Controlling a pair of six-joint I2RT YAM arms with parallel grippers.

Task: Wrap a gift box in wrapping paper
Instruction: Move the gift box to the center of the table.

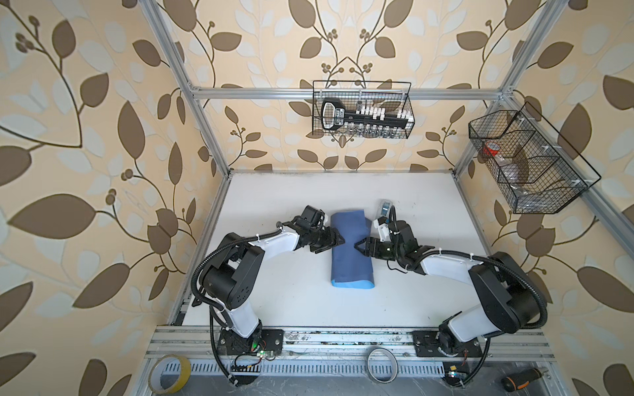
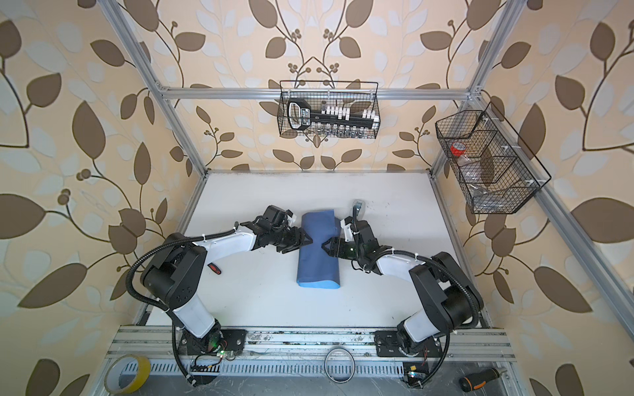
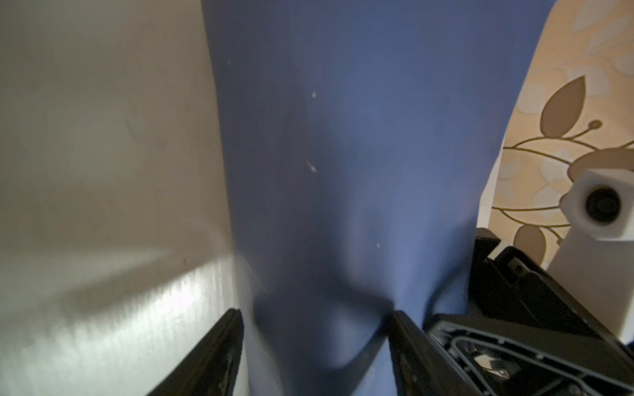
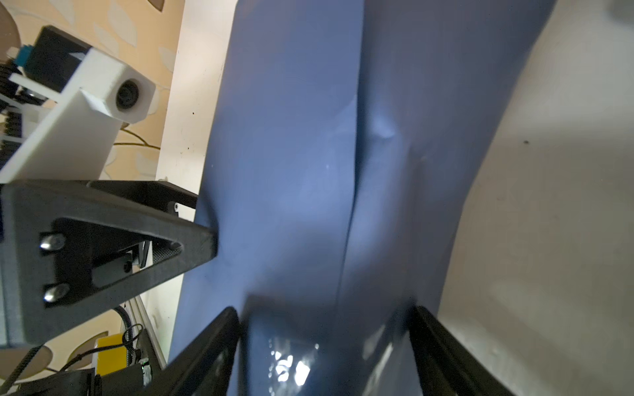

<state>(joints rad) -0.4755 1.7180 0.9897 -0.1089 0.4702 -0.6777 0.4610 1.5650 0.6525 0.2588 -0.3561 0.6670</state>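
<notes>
White table (image 1: 291, 301). Paper (image 1: 350, 260), folded into a long bundle with the dark face out, lies mid-table. A dispenser (image 1: 385, 207) sits near its far right corner. A red-and-black item (image 2: 213, 268) lies well to the left.

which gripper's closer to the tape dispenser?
Right. The right gripper is at the edge of the wrapping paper on the same side as the tape dispenser; the left gripper is at the opposite edge, with the paper in between.
</notes>
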